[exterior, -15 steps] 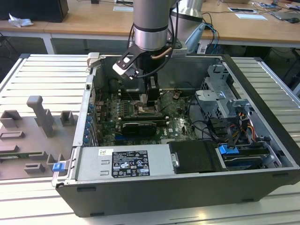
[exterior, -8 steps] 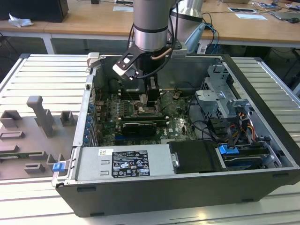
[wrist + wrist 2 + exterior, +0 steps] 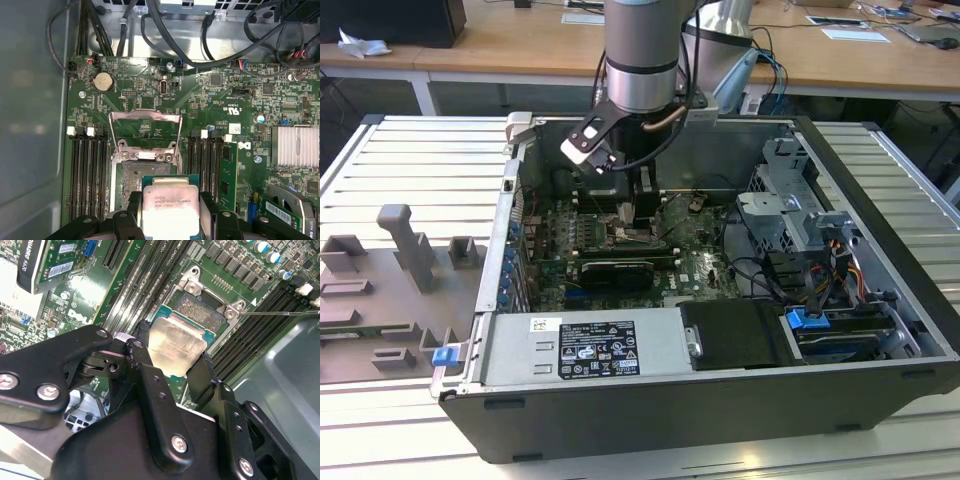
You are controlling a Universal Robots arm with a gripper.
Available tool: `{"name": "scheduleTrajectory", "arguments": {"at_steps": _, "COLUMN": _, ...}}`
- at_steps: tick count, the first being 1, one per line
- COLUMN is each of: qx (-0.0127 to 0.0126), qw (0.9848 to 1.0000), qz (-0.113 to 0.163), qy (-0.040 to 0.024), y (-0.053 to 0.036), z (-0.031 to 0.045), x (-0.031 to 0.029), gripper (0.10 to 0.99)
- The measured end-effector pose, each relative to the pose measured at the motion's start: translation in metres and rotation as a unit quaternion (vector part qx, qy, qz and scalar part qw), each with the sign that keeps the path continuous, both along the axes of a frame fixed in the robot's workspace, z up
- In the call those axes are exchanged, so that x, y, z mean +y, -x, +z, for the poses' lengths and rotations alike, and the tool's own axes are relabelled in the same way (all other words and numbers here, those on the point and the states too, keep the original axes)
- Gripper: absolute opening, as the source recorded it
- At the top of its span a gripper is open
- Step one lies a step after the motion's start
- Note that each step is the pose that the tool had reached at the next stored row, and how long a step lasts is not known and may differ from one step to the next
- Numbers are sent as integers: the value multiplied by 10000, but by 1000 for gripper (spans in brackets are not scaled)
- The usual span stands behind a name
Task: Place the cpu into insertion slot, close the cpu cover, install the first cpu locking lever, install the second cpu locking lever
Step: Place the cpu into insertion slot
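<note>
Case: open dark-grey metal computer case lay on the ribbed table.
Board: green circuit board sat inside, round silver coin battery on it.
Heatsink: finned silver block stood on that board.
Fixture: grey plastic blocks sat outside, at the exterior view's left.

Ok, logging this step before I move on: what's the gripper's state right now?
Gripper: shut on the cpu, over the slot; cover open.
</note>
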State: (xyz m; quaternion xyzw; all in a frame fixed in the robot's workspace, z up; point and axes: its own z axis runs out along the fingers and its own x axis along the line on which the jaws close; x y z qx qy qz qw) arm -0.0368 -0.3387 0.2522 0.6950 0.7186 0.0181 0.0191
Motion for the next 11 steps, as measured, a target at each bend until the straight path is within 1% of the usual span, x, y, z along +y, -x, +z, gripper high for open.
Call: {"name": "scheduleTrajectory", "arguments": {"at_steps": 11, "qx": 0, "qw": 10000, "qz": 1, "qy": 0, "y": 0, "z": -61, "x": 0, "gripper": 541}}
